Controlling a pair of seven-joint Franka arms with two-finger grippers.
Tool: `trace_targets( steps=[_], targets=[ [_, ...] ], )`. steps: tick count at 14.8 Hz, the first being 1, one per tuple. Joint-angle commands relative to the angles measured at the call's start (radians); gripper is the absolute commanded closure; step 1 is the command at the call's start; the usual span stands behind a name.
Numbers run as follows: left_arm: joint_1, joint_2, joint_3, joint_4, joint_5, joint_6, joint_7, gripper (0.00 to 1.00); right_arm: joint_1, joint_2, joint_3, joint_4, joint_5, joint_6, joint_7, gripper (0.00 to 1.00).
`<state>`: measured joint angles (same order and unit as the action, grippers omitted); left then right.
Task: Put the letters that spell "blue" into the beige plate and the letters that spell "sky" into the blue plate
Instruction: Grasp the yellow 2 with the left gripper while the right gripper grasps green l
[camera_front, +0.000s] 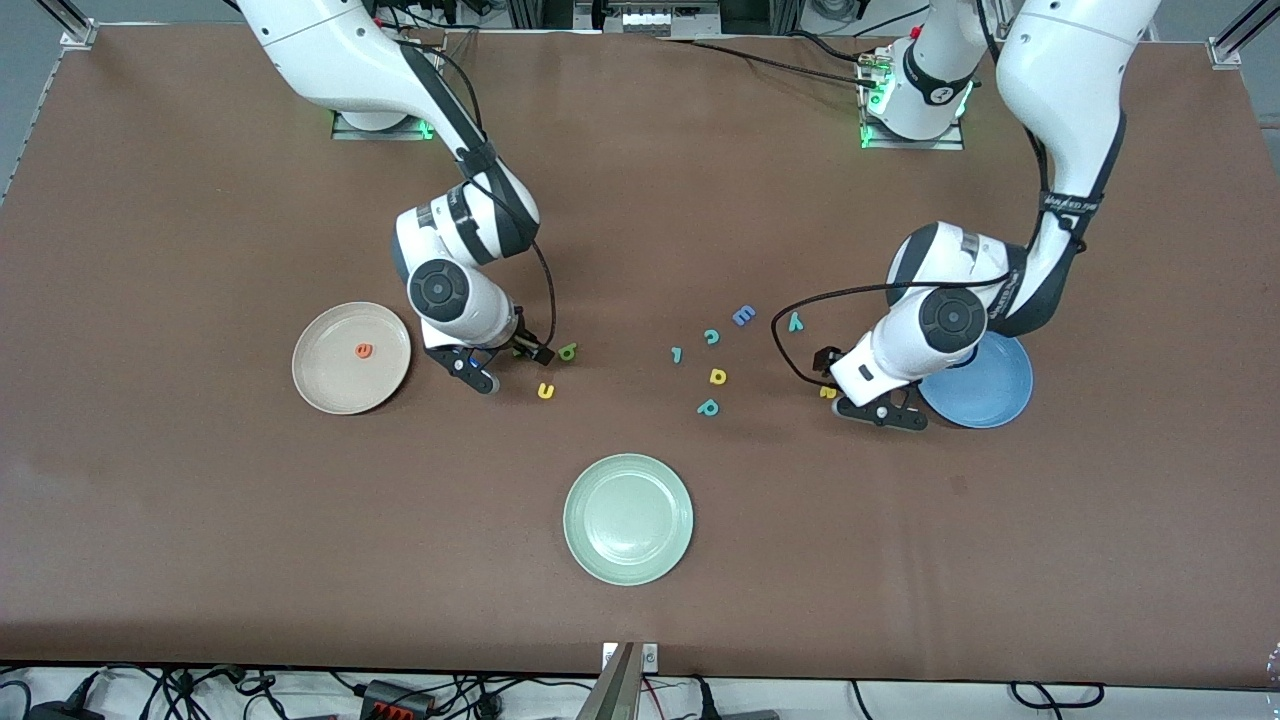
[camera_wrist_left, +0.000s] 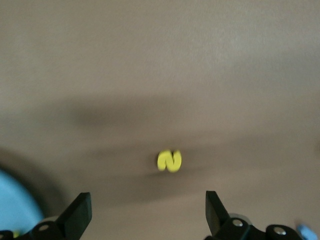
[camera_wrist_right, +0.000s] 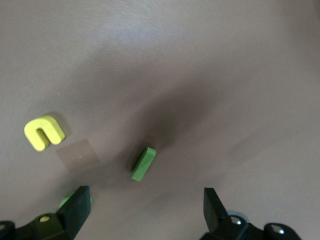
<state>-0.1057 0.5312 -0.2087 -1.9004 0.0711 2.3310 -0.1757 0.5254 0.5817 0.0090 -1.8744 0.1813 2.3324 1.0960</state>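
Round cream-beige shallow plate (camera_front: 350, 357), toward the right arm's end of the table: holds one orange foam e (camera_front: 364, 350). Right gripper (camera_wrist_right: 145, 202), fingers spread, low over a thin green foam bar (camera_wrist_right: 143, 163), with the yellow foam u (camera_front: 545, 391) and green foam b (camera_front: 568, 351) lying near. Left gripper (camera_wrist_left: 147, 210), fingers spread, low over a yellow foam s (camera_wrist_left: 169, 161) just beside the round bright blue shallow plate (camera_front: 990, 385); teal foam y (camera_front: 795, 321) loose on the brown table (camera_front: 200, 520).

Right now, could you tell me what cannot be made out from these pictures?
- Part of the blue plate: front view, covered by the left arm; left wrist view, cut off by the edge.
- The yellow s: blurred in the left wrist view; front view, mostly behind the left gripper.
- Green letter below the right gripper: seen edge-on, shape unreadable.
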Motion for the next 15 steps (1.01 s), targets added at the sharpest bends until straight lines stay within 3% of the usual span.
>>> trace_targets(
  steps=[1, 4, 5, 8, 10, 12, 15],
  targets=[
    [0.006, 0.047, 0.002, 0.029, 0.012, 0.042, -0.015, 0.00, -0.001, -0.003, -0.035, 0.004, 0.006, 0.005, 0.091, 0.00],
    [0.003, 0.066, 0.002, 0.027, 0.012, 0.068, -0.016, 0.00, 0.001, 0.004, -0.049, 0.004, 0.004, 0.028, 0.094, 0.01],
    [0.003, 0.073, 0.002, 0.029, 0.012, 0.071, -0.016, 0.06, 0.007, 0.010, -0.049, 0.004, 0.006, 0.030, 0.096, 0.03],
    [-0.018, 0.079, 0.005, 0.029, 0.012, 0.071, -0.016, 0.38, 0.036, 0.027, -0.049, 0.004, 0.004, 0.031, 0.132, 0.16],
    [-0.019, 0.090, 0.005, 0.029, 0.012, 0.073, -0.016, 0.41, 0.042, 0.036, -0.049, 0.004, -0.020, 0.048, 0.142, 0.31],
    [-0.020, 0.104, 0.005, 0.027, 0.013, 0.103, -0.015, 0.41, 0.051, 0.044, -0.049, 0.004, -0.037, 0.056, 0.143, 0.34],
    [-0.020, 0.110, 0.005, 0.029, 0.013, 0.110, -0.013, 0.48, 0.051, 0.044, -0.049, 0.004, -0.055, 0.056, 0.137, 0.50]
  ],
)
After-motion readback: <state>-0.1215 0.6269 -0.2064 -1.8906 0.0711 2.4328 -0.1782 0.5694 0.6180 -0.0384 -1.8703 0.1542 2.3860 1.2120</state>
